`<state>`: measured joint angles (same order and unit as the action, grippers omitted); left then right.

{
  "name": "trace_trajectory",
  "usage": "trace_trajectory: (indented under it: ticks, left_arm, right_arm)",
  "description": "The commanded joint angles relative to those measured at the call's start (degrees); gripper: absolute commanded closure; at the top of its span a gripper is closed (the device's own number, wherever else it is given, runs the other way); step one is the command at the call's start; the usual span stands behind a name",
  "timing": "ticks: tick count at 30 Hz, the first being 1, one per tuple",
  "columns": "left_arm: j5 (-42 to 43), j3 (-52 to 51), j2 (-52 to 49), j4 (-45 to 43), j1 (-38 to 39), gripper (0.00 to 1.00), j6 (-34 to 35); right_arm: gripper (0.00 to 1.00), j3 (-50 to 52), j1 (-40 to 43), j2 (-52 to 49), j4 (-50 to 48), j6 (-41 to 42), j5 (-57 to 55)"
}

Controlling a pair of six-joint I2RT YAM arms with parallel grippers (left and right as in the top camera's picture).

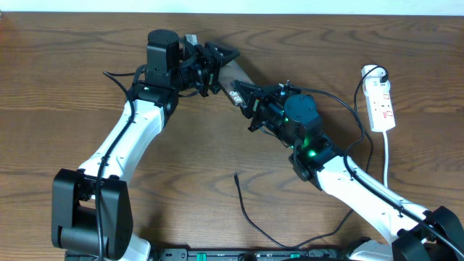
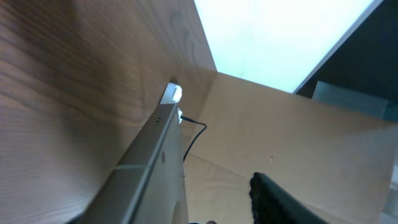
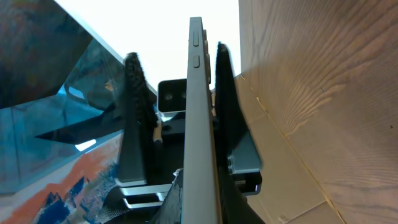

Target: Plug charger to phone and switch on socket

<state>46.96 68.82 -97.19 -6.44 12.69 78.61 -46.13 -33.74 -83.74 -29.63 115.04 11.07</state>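
1. The table (image 1: 72, 87): plain wood. Both arms reach in and meet at the far centre.
2. The socket (image 1: 381, 101): white strip at the far right, well apart from both arms. Nothing is near its switches.
3. The phone (image 1: 233, 75): far centre, turned on edge between the two grippers. It looks lifted off the wood.
4. The charger (image 1: 241, 199): thin black cable lying loose at near centre. Its tip points away, unplugged and well apart from the phone.
5. The right gripper (image 1: 248, 94): pressed tight on the phone's right end.
6. The left gripper (image 1: 216, 69): its fingers (image 2: 280, 199) are spread either side of the phone's left end. A gap shows on one side, so no pinch yet.
7. My reading: this is a handover of the phone from the right gripper to the left, early in the job.
   - The left fingers should land flat on the broad faces, clear of the side buttons.
   - The right should hold until the left grip is firm.
   - I cannot tell which end has the port; whichever it is should stay uncovered.
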Motion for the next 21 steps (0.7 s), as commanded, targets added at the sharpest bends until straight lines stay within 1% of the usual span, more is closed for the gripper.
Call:
trace_trajectory:
  ticks: [1,5,9,11,20,21]
  left_arm:
    - [-0.3,0.0,1.0,-0.2,0.0,0.57,-0.3]
    - [-0.3,0.0,1.0,-0.2,0.0,0.67,-0.3]
    - [-0.3,0.0,1.0,-0.2,0.0,0.81,-0.2]
    - [-0.3,0.0,1.0,-0.2,0.0,0.92,-0.2]
    - [-0.3,0.0,1.0,-0.2,0.0,0.93,-0.3]
    - [-0.3,0.0,1.0,-0.2,0.0,0.93,-0.3]
  right_arm:
    - [0.99,-1.1,-0.9,0.5,-0.8,0.2,-0.2]
    - [0.99,-1.1,-0.9,0.5,-0.8,0.2,-0.2]
    - [0.99,-1.1,-0.9,0.5,-0.8,0.2,-0.1]
    - [0.99,-1.1,-1.1,0.5,-0.6,0.2,0.0]
    - [0.99,-1.1,-1.4,0.5,-0.3,0.2,-0.3]
    - [0.94,-1.1,-1.4,0.5,-0.3,0.2,-0.2]
